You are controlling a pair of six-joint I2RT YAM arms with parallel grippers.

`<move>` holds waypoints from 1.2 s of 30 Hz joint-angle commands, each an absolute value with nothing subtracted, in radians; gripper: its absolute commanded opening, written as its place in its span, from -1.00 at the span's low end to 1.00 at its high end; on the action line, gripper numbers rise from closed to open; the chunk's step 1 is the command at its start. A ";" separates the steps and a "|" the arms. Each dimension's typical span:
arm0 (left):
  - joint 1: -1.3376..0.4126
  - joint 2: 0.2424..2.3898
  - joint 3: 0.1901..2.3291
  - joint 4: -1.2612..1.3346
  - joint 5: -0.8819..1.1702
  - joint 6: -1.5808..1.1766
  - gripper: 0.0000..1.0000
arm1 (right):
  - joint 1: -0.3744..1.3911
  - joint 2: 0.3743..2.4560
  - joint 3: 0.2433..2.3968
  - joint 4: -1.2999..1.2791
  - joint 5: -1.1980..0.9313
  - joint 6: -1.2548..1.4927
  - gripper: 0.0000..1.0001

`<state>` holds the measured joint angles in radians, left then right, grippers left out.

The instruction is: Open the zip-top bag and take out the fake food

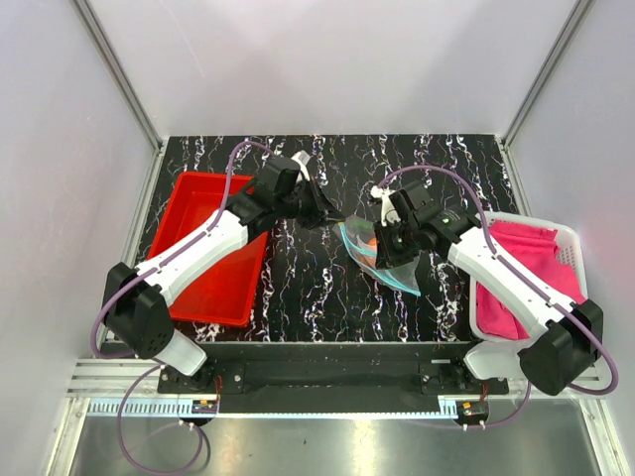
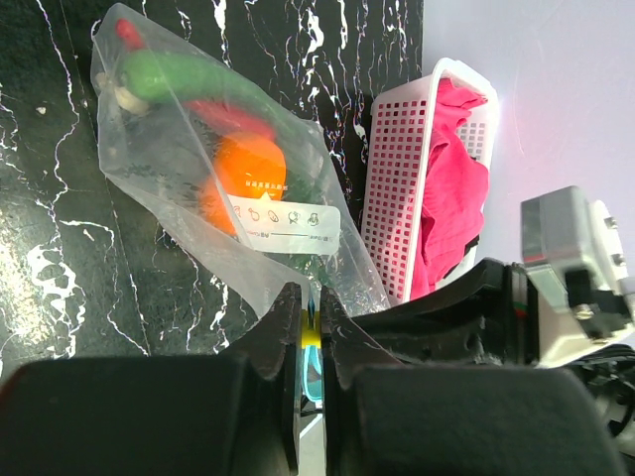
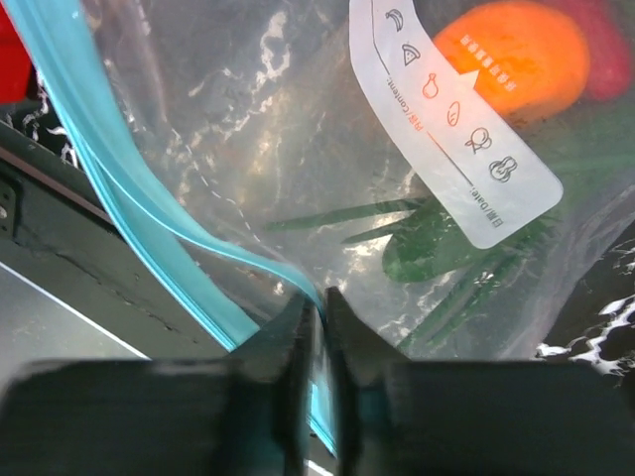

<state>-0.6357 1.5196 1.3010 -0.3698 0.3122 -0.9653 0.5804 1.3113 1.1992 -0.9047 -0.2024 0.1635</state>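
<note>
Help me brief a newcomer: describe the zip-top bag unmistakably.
On the black marbled table, between the red tray and the white basket, the zip-top bag is at the centre. Only it is clear and crinkly, with a teal zip strip and an orange toy fruit inside.

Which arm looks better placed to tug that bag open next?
Probably the right: the right gripper pinches the teal zip strip, while the left gripper pinches the zip-top bag's yellow slider at the strip's end.

You see the clear, crinkly bag [image 1: 373, 254] right of centre on the desk, with its teal zip strip [image 3: 129, 218] on the near side and a white label [image 2: 288, 220] on its face. Inside are an orange fruit [image 2: 250, 171], a green cucumber [image 2: 189, 77], a red chili [image 2: 127, 32] and green onion leaves [image 3: 427, 260].
</note>
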 commanded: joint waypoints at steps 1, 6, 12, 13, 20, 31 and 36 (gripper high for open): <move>-0.623 1.534 1.373 -0.376 0.339 -0.950 -0.77 | 0.591 1.305 1.198 -0.839 -0.186 0.182 -0.86; -0.589 1.536 1.500 -0.549 0.370 -0.732 0.04 | 0.591 1.310 1.281 -0.858 -0.238 0.339 -1.00; -0.627 1.352 1.352 -0.586 0.333 -0.656 0.32 | 0.592 1.321 1.304 -0.847 -0.261 0.488 -1.00; -0.641 1.298 1.321 -0.587 0.325 -0.667 0.48 | 0.592 1.322 1.302 -0.845 -0.264 0.503 -1.00; -0.805 1.256 1.190 -0.580 0.259 -0.799 0.48 | 0.592 1.309 1.263 -0.830 -0.252 0.610 -1.00; -0.825 1.425 1.227 -0.594 0.150 -0.790 0.55 | 0.591 1.229 1.220 -0.813 -0.262 0.690 -1.00; -0.807 1.522 1.281 -0.595 0.218 -0.716 0.26 | 0.594 1.230 1.232 -0.793 -0.253 0.715 -1.00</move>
